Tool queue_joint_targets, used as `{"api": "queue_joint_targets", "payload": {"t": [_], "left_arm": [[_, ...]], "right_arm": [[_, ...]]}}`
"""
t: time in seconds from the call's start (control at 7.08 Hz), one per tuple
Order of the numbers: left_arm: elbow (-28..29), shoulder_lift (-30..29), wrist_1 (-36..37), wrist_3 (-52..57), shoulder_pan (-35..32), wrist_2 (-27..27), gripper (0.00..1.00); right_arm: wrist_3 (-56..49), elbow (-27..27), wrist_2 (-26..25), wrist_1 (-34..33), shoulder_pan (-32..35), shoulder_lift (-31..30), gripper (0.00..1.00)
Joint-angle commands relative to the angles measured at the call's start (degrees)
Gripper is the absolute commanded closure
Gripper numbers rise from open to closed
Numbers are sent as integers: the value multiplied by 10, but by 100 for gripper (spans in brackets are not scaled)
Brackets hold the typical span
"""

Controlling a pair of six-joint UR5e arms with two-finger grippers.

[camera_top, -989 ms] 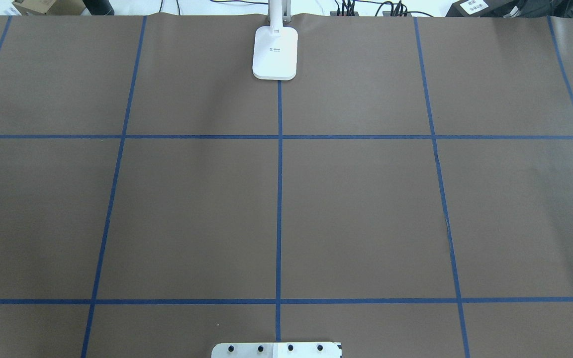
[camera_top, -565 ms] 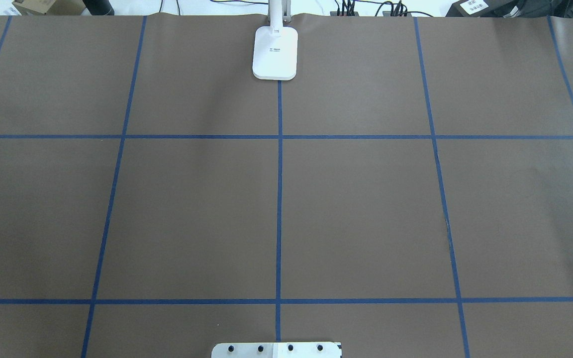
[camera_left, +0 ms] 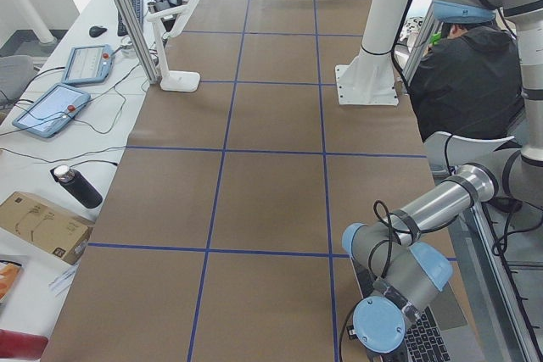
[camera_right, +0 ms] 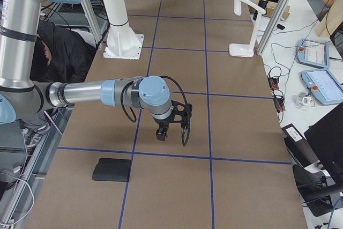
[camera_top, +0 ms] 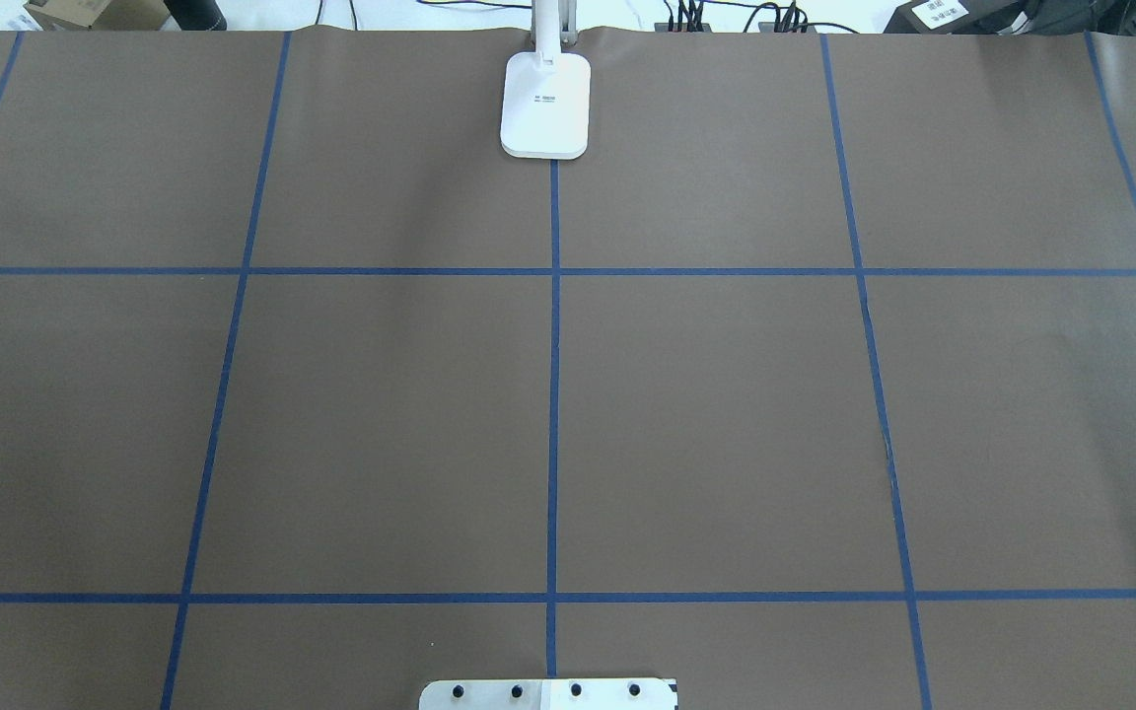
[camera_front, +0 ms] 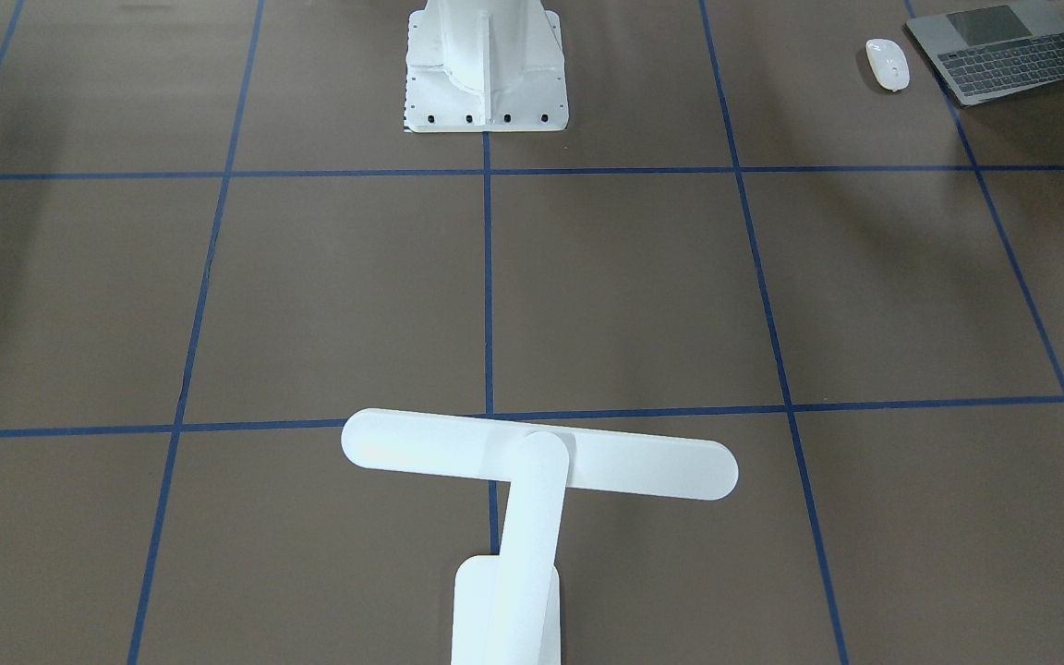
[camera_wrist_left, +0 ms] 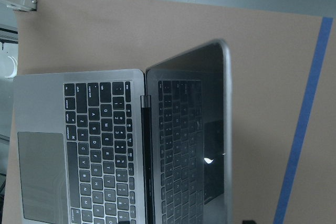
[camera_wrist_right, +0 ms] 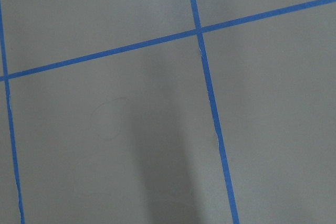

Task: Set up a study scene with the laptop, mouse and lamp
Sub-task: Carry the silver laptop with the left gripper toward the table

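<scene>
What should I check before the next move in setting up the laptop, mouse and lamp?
1. Laptop lid open: ok, keyboard and screen both show.
2. Mouse beside the laptop, not touching it: ok.
3. Lamp standing upright on its base: ok.
4. Left hand lined up on the laptop: cannot tell; its camera looks down on the laptop, and the left side view shows the hand low over it, but not whether it is lined up.
5. Right hand open or shut: open; it shows only in the right side view, above the table, far from all three things.
</scene>
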Motion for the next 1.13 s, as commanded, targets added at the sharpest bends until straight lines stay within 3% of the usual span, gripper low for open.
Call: {"api": "queue_joint_targets", "payload": {"t": [0.0,0.14,0.57,0.99], "left_arm": [[-8,0,7,0,0,0,100],[-18,-3,48,1,0,0,100],[-171,-11,218,23,-1,6,100],[-235,-115,337,33,-3,9,100]], "right_arm": [[-1,1,0,0,2,-3,1],[-1,3,0,0,7,-3,1],[-1,2,0,-1,7,-7,1],[1,0,1,-2,6,-22,1]]}}
